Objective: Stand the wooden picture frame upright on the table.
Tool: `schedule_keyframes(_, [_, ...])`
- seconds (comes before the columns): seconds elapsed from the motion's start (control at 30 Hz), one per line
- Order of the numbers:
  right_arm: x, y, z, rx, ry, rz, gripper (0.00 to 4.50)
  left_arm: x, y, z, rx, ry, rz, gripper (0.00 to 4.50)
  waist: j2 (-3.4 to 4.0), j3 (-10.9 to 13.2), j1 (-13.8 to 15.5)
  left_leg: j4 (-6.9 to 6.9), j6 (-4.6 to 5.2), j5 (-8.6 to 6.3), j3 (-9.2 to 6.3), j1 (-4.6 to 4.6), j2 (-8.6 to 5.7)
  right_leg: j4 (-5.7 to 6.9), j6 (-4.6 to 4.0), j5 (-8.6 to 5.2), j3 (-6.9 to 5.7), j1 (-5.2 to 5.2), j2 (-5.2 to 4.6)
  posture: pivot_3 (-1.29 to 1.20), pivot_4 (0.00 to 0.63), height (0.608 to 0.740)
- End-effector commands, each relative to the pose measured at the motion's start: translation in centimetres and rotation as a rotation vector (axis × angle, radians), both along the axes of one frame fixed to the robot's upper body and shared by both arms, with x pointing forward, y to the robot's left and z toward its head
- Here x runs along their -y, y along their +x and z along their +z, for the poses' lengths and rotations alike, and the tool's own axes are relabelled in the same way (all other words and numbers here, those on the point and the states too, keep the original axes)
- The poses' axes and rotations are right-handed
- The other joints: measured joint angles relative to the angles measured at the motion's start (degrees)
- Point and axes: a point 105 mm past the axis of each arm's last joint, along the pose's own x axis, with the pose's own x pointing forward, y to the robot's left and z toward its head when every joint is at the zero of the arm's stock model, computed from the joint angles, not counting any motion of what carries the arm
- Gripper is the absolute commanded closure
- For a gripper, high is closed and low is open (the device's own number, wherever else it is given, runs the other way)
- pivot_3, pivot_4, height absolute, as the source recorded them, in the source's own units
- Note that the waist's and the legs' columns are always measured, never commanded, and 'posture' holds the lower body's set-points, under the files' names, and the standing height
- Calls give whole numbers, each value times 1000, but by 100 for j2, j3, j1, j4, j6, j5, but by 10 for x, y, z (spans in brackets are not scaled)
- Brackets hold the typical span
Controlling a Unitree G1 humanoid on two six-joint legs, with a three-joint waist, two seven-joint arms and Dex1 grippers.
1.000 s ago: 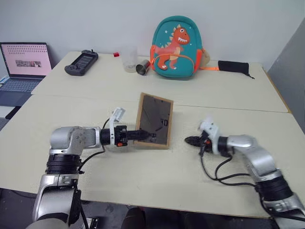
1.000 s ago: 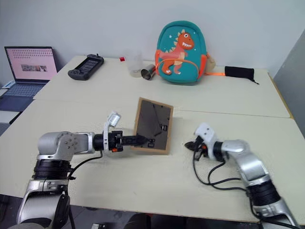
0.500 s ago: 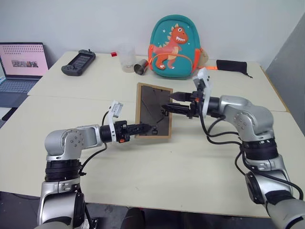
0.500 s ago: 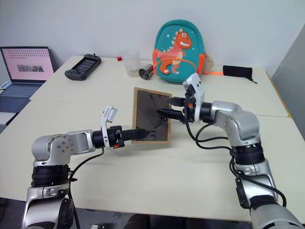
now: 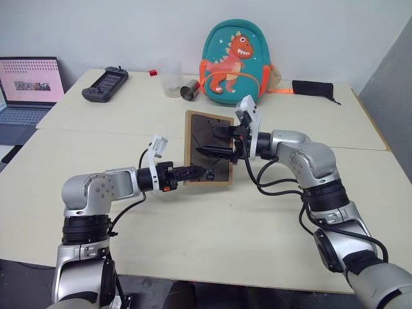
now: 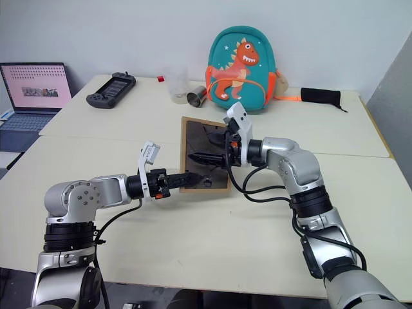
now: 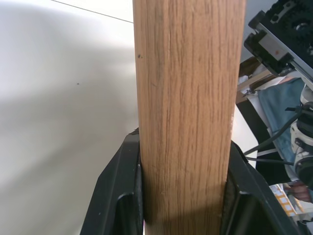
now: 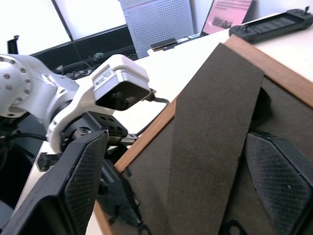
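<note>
- While the left gripper (image 5: 196, 172) pinches the wooden picture frame (image 5: 209, 149) at its side edge, the frame stands upright on the table (image 5: 212, 238).
- The right gripper (image 5: 215, 141), spread wide, straddles the fold-out stand (image 8: 215, 142) on the frame's back.

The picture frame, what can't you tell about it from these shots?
- Front of the picture frame: faces away in both head views; its dark back panel is toward the camera.
- Its side edge: partly hidden by the left gripper.
- Left wrist view: the wooden edge blocks what lies beyond.
- Right wrist view: whether the right gripper touches the fold-out stand is unclear.
</note>
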Motion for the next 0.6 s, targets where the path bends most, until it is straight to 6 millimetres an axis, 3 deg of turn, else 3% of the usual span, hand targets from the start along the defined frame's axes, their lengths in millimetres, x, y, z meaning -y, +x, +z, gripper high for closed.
schedule_keyframes(0.03, [4,-32,8,5,2,142,53,-2,1,21,75,-19,3,3202,0,0,8,0,1,0,-2,0,1,-1,0,0,-2,0,1,0,150,740])
schedule_keyframes(0.27, [29,-37,-3,-35,-33,105,53,-1,-2,20,58,-27,-15,3202,-1,1,5,-1,11,-6,-2,-1,0,-4,0,0,-1,1,1,0,150,740])
schedule_keyframes(0.33, [44,-25,-8,-19,-62,3,53,1,-3,20,47,-33,-26,3202,-1,1,5,0,11,-6,-3,0,0,-4,0,0,-2,2,1,0,150,740])
schedule_keyframes(0.4, [71,-15,-20,28,-149,-90,53,2,-6,22,19,-61,-47,3202,-2,1,5,0,12,-7,-2,0,-1,-5,0,0,0,2,1,0,150,740])
schedule_keyframes(0.5, [106,-11,-25,61,-219,-167,53,1,-14,24,-41,-97,-85,3202,-5,3,45,2,12,-7,0,-3,-5,-9,1,0,3,3,-1,0,150,740])
schedule_keyframes(0.6, [127,-12,-29,109,-277,-187,53,-2,-19,29,-117,-171,-109,3202,-9,8,48,0,13,-7,4,-5,-6,-15,1,0,7,1,-1,0,150,740])
